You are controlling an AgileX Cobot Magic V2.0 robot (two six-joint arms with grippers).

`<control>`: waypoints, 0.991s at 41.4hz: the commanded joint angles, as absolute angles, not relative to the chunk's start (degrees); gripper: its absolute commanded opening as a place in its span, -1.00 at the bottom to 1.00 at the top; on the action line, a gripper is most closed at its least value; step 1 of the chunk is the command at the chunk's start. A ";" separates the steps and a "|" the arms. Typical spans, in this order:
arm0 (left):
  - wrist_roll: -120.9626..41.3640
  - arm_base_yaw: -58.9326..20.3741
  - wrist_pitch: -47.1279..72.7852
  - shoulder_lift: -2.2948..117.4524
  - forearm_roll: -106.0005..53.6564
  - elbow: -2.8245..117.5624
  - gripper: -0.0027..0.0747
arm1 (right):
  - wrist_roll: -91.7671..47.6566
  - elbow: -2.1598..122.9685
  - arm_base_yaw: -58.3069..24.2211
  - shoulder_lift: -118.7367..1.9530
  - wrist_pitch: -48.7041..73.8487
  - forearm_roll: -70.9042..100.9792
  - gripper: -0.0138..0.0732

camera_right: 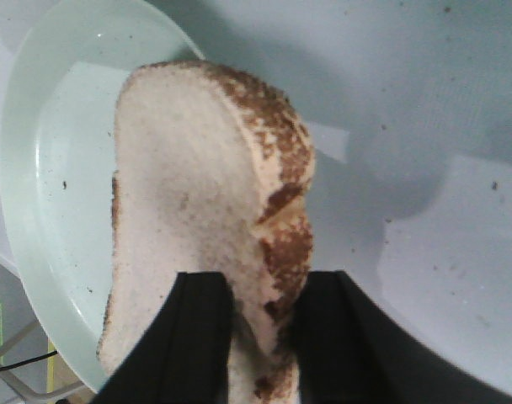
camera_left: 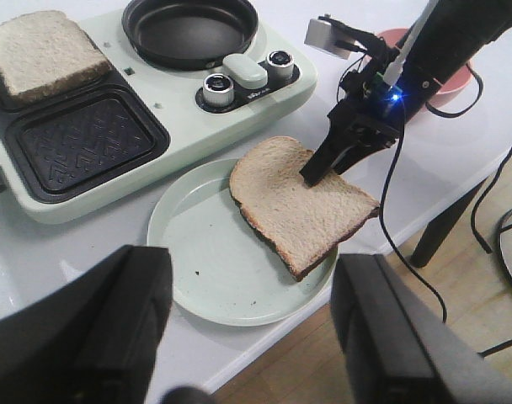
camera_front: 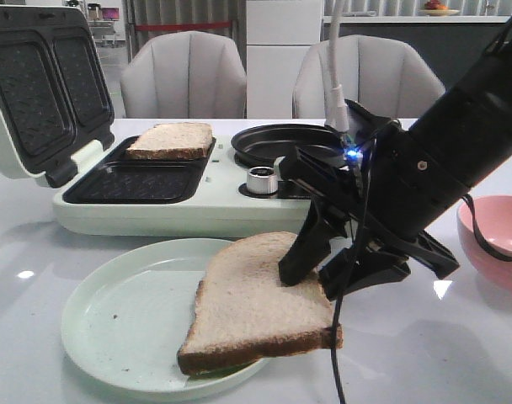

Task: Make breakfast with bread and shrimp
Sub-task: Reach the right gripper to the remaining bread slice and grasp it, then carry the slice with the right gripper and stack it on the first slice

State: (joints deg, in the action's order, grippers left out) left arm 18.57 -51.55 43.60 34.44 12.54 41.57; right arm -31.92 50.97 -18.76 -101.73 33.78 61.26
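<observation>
Right gripper (camera_front: 311, 282) reaches in from the far right side of the table, arm angled down and toward the plate; its black fingers (camera_right: 197, 337) are closing on the edge of a bread slice (camera_front: 260, 303), one above and one below the crust. That edge is raised, and the slice slopes down from the claw onto the pale green plate (camera_front: 121, 320); its corner nearest the claw overhangs the plate rim. A blue light glows on the wrist just above the claw.

Left gripper (camera_left: 248, 337) hangs high over the near table edge, well apart from the right claw, with its two dark fingers spread wide and nothing between them.

Surface: glossy white table (camera_front: 458, 353). The plate lies directly under and beside the right claw and holds only the slice and a few crumbs.

Beyond the claw stands a pale green sandwich maker (camera_front: 155, 210), lid up. The second bread slice (camera_front: 172, 140) lies in its rear grill well; the front well holds nothing. On the part of the appliance nearest the claw is a round black pan (camera_front: 281, 143), with a metal knob (camera_front: 262, 179) in front of it.

Behind the right arm, on its far side from the plate, sits a pink bowl (camera_front: 496, 240); its contents cannot be made out.

Room: two grey chairs (camera_front: 184, 76) behind the table; wooden floor shows in the left wrist view.
</observation>
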 commanded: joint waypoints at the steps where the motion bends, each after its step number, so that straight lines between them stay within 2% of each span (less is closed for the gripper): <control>1: 18.42 -52.06 39.00 34.49 12.89 43.17 0.30 | -32.62 52.38 -18.92 -99.44 35.54 62.91 -0.28; 4: 18.42 -52.06 39.00 34.49 12.89 43.17 0.30 | -32.66 52.38 -18.92 -99.31 35.54 62.91 -0.42; 10: 18.42 -52.06 39.00 34.49 12.89 43.17 0.30 | -32.99 52.56 -18.92 -96.77 36.49 62.74 -0.53; 24: 18.42 -52.06 39.00 34.49 12.89 43.17 0.30 | -32.99 60.11 -18.92 -85.57 37.45 64.73 -0.53; 31: 18.42 -52.06 38.75 34.49 12.89 43.17 0.30 | -33.00 67.17 -20.95 -87.95 31.93 67.55 -0.53; 41: 18.42 -52.06 37.96 34.49 12.89 43.17 0.30 | -33.00 78.22 -25.47 -98.69 22.25 71.56 -0.53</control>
State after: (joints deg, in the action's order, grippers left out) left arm 18.57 -51.55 42.77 34.44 12.45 41.57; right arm -32.33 73.53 -24.42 -98.32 25.93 67.43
